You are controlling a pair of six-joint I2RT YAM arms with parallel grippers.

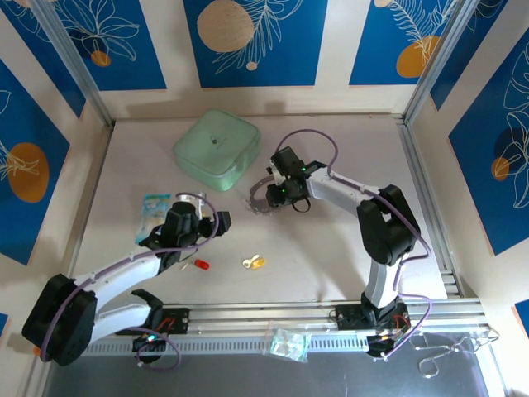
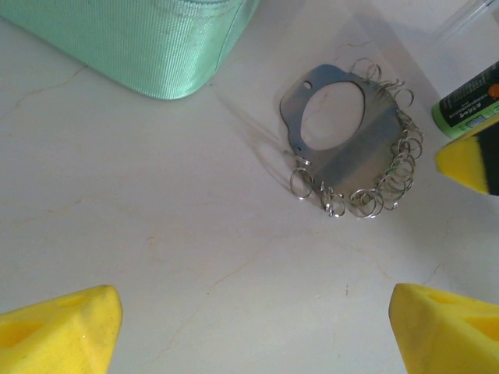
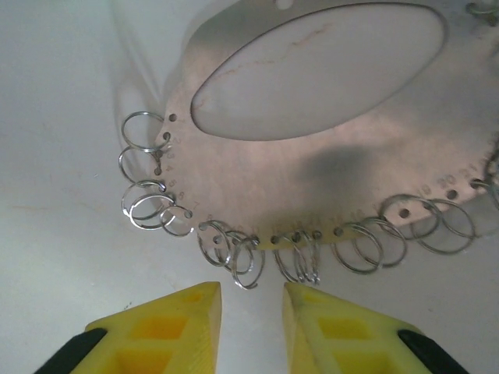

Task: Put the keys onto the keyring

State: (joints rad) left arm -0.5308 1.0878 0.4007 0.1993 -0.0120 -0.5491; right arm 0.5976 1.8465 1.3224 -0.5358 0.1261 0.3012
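Note:
The keyring (image 3: 327, 167) is a flat grey metal plate with an oval hole and several small wire rings hooked along its edge; it lies flat on the table (image 1: 261, 200) (image 2: 343, 140). My right gripper (image 3: 253, 300) (image 1: 269, 197) sits right at the ring-lined edge, its yellow fingers (image 3: 168, 319) narrowly apart with bare table between them. Wide open, my left gripper (image 2: 253, 327) (image 1: 216, 222) hovers over bare table short of the keyring. The keys lie loose on the table nearer the bases: a red-headed one (image 1: 201, 265) and a yellow-headed one (image 1: 254, 262).
A pale green square lid (image 1: 216, 147) (image 2: 148, 43) sits behind the keyring. A green cylinder (image 2: 466, 105) shows beside the right arm's yellow fingertip (image 2: 468, 160). A printed packet (image 1: 155, 208) lies left of my left gripper, and a plastic bag (image 1: 288, 343) lies on the front rail.

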